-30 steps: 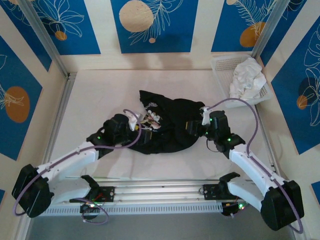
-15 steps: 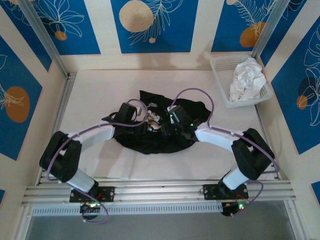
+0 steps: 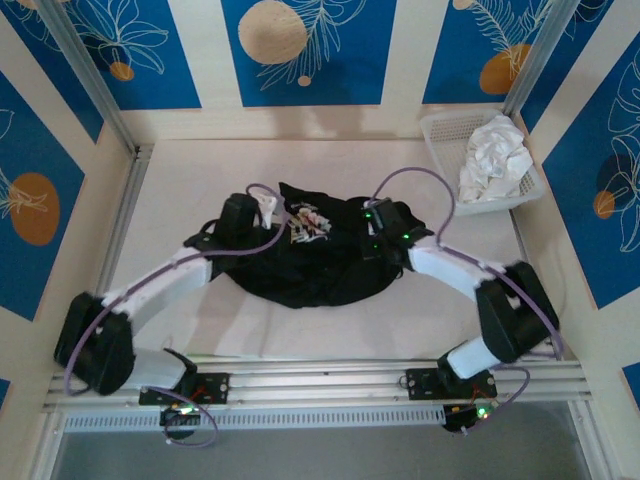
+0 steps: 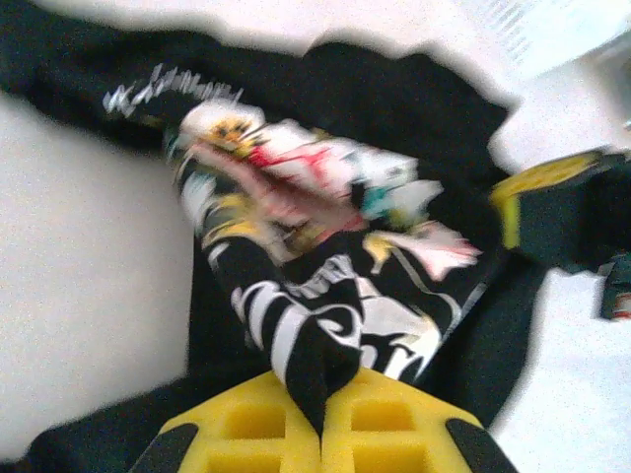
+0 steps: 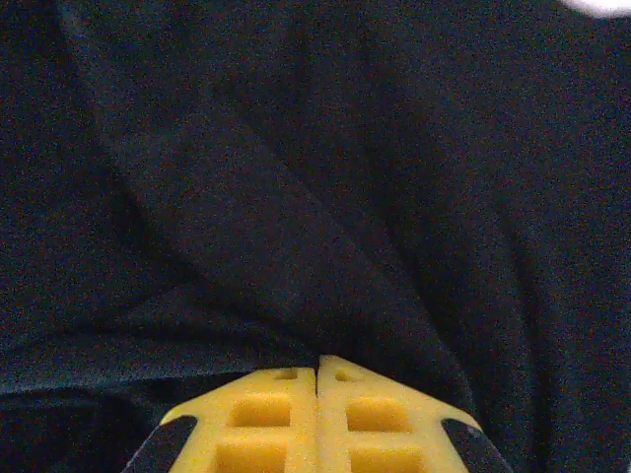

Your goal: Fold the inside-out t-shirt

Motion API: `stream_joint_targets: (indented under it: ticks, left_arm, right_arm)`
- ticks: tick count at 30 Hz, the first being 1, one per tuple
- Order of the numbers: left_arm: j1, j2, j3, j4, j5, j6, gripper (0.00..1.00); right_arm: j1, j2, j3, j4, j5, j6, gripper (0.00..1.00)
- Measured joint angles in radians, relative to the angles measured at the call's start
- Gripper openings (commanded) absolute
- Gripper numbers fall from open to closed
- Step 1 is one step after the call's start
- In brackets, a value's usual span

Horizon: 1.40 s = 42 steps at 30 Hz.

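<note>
Both grippers clamped onto the crumpled inside-out t-shirt (image 3: 320,270).
The left gripper (image 4: 320,396) has its yellow fingers pressed together on a fold of striped, printed black fabric just below the colourful print (image 4: 296,182). The right gripper (image 5: 316,368) pinches a ridge of plain black cloth at its tips. The shirt lies bunched mid-table (image 3: 190,170) between the two arms, well apart from the white basket (image 3: 438,127) holding a white garment (image 3: 495,155) at the far right corner.
</note>
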Motion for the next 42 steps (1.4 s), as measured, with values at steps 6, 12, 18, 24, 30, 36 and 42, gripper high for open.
stream_joint_targets:
  ticks: [6, 12, 18, 24, 30, 36, 42]
  left_arm:
    - [0.011, -0.139, 0.008, 0.077, 0.071, -0.055, 0.0]
    - [0.012, -0.145, 0.029, 0.061, 0.09, -0.072, 0.0]
    - [0.012, -0.144, 0.042, 0.05, 0.098, -0.072, 0.0]
    - [0.014, -0.142, 0.051, 0.02, 0.098, -0.068, 0.0]
    - [0.016, -0.132, 0.069, 0.018, 0.113, -0.068, 0.0]
    - [0.016, -0.132, 0.077, 0.012, 0.119, -0.068, 0.0]
    - [0.016, -0.126, 0.098, 0.003, 0.119, -0.068, 0.0]
  right_arm:
    - [-0.086, -0.287, -0.038, 0.05, -0.154, 0.0, 0.0]
    - [-0.131, -0.363, -0.032, 0.006, -0.175, 0.0, 0.0]
    - [-0.134, -0.253, 0.006, -0.079, -0.172, 0.0, 0.11]
    - [-0.135, -0.196, 0.011, -0.147, -0.113, -0.006, 0.32]
    - [-0.066, -0.24, -0.019, -0.127, -0.096, -0.039, 0.55]
    - [0.045, -0.241, -0.081, -0.076, -0.1, -0.055, 0.63]
    - [0.121, -0.188, -0.113, -0.04, -0.074, -0.056, 0.64]
